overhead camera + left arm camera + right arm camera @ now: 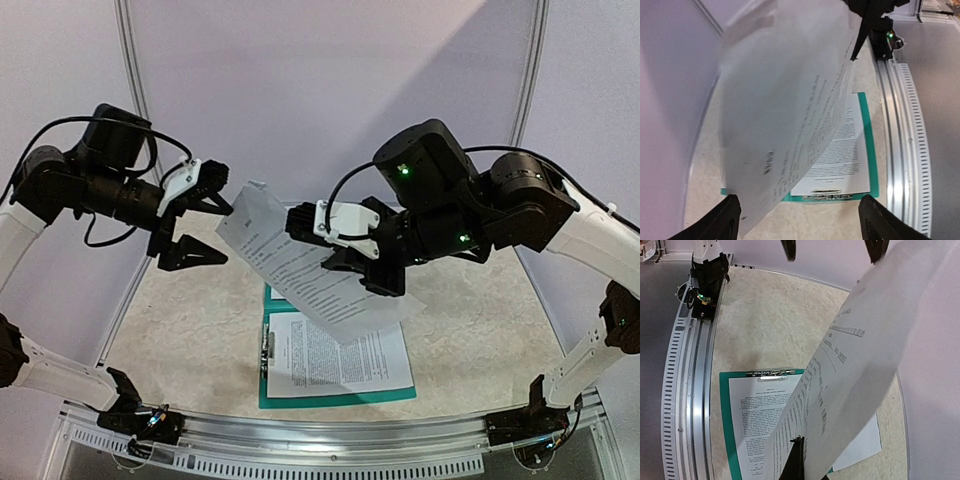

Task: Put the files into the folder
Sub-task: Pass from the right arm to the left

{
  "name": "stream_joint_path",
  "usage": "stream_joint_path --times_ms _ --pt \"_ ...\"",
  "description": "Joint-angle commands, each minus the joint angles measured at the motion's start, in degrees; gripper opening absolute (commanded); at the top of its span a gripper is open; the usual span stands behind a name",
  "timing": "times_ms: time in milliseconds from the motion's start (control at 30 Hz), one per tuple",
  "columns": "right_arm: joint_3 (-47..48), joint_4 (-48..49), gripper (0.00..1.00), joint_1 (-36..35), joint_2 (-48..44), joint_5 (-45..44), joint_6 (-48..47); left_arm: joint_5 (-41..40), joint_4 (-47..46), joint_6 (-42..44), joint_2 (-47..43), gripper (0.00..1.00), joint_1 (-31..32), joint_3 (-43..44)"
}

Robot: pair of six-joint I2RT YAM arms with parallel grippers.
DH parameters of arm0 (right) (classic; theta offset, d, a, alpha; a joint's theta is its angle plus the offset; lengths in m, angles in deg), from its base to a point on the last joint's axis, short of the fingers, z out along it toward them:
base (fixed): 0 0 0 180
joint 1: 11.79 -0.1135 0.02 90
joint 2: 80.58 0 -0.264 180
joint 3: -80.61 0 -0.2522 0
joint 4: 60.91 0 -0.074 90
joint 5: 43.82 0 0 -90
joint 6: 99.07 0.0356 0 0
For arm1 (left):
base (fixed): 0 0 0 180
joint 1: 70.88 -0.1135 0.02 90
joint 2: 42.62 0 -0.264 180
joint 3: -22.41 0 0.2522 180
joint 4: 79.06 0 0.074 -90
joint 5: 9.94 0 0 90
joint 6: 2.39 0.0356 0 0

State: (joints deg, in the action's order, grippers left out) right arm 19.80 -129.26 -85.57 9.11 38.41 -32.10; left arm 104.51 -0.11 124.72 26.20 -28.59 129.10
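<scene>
Right claw is clenched on one printed sheet and holds it in the air above the surface. The sheet is tilted: its high corner points toward the left arm and its low end hangs over the folder. The right wrist view shows a dark finger pinching the sheet's lower edge.

Left claw is released, with its jaws wide apart. It sits level with the sheet's high corner. In the left wrist view the sheet's edge comes down just beside one finger; contact can't be confirmed.

The folder is teal and lies flat on the surface between the two arm bases, near the front rail. A second sheet lies on the folder with its text side up, slightly skewed. It reaches about to the folder's edge on the right-arm side. The metal clip is at the folder's end toward the left arm, just past the top edge of that flat sheet.
</scene>
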Motion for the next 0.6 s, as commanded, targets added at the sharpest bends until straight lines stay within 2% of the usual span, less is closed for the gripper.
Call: stream_joint_path --times_ms 0,100,200,300,367,433,467,533,567 --pt "-3.00 2.47 0.00 -0.10 -4.01 0.78 -0.17 -7.47 3.05 4.11 -1.13 0.87 -0.47 3.45" --pt "-3.38 3.17 0.00 -0.13 -4.69 0.66 -0.30 -6.35 1.87 2.25 -0.40 0.90 -0.30 2.61" --pt "-3.51 4.22 0.00 -0.14 -4.75 0.89 -0.44 -5.52 1.32 -0.78 1.66 0.94 2.54 1.00" --pt "-3.08 4.59 0.00 -0.09 -4.49 0.34 0.18 -1.13 2.62 -2.23 2.66 0.91 3.75 0.31" --pt "-3.03 4.66 0.00 -0.14 -4.44 0.29 0.66 0.46 2.60 -2.67 2.17 0.85 3.92 -0.57" --pt "-3.35 4.86 0.00 -0.11 -4.44 0.45 0.49 0.35 1.16 -3.49 1.47 0.64 4.02 -1.49" --pt "-3.52 5.03 0.00 -0.09 -4.37 0.47 0.24 0.67 0.87 -3.86 1.32 0.49 4.08 -1.67" --pt "-3.56 5.46 0.00 -0.14 -4.23 0.27 0.05 2.25 1.02 -4.77 1.24 0.11 4.12 -1.25" --pt "-3.56 5.88 0.00 -0.06 -4.11 -0.07 0.17 3.02 1.01 -5.22 0.98 0.00 4.12 -0.96"
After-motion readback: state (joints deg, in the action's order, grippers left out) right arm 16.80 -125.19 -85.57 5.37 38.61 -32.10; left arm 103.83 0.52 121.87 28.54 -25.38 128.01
